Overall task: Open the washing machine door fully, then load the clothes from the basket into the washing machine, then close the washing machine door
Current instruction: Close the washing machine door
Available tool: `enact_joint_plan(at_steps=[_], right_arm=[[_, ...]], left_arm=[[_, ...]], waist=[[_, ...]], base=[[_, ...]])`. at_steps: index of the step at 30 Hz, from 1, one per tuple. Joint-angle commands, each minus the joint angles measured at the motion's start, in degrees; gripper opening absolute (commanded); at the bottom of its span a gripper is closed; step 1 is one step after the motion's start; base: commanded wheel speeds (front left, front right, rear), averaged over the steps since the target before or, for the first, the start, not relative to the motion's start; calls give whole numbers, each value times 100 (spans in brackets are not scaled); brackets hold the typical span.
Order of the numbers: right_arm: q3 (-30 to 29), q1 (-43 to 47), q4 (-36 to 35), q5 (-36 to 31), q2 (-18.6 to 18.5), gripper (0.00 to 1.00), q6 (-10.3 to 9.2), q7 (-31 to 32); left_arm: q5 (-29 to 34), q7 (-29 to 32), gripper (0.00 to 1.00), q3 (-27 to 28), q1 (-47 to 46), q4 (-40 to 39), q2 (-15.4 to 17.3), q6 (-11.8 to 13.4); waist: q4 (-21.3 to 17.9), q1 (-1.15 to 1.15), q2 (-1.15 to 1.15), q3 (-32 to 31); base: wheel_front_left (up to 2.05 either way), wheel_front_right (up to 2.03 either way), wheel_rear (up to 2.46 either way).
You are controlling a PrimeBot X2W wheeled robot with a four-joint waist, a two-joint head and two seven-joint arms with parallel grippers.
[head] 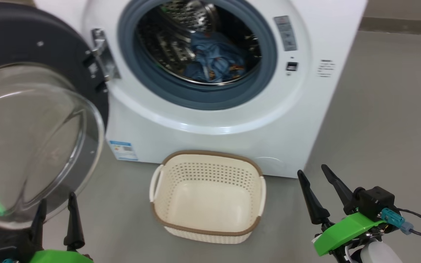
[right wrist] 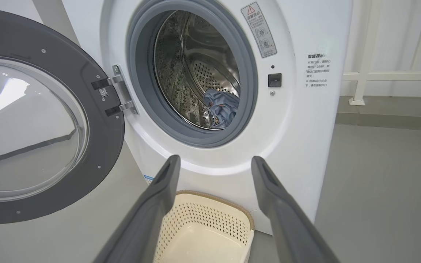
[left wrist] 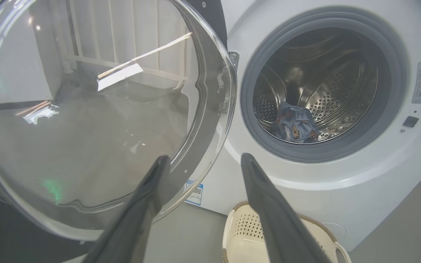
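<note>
We judge that only the closing is left: the clothes (head: 214,60) lie low in the drum of the washing machine (head: 210,135), well behind the gasket; the basket (head: 210,155) stands empty on the floor just in front of it; the washing machine door (head: 31,128) hangs wide open on our left side.

Our left gripper (head: 57,201) has its fingers spread wide and holds nothing; the tips are just beside the bulging glass, so a push on that smooth curve may slip off.

Our right gripper (head: 312,171) is equally wide and empty, near the basket's right side.

The closing door may sweep over the basket rim; we cannot tell the clearance; free floor lies to the right.
</note>
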Motion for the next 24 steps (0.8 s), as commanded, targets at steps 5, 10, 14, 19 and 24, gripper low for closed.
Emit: enact_joint_plan(at_steps=[5,10,14,19,24], right_arm=[[192,-141,-100,50,-25,100,9,-69],[237,-126,-96,64,-9,100,9,-69],[261,-150,-85,63,-8,100,9,-69],[320,-162,-55,62,-7,100,9,-69],[350,-150,-45,71,-11,100,9,-69]], left_arm=[[104,-21,100,195,-112,-69,65,32],[128,-21,100,186,-114,-44,73,25],[124,-21,100,176,-129,-25,80,12],[122,-21,100,168,-132,16,85,1],[134,-21,100,177,-127,3,95,0]], waist=[[661,0,0,-59],[970,0,0,-83],[1148,0,0,-70],[1276,0,0,-69],[1307,0,0,-85]], base=[[0,0,0],[0,0,0],[0,0,0],[0,0,0],[0,0,0]])
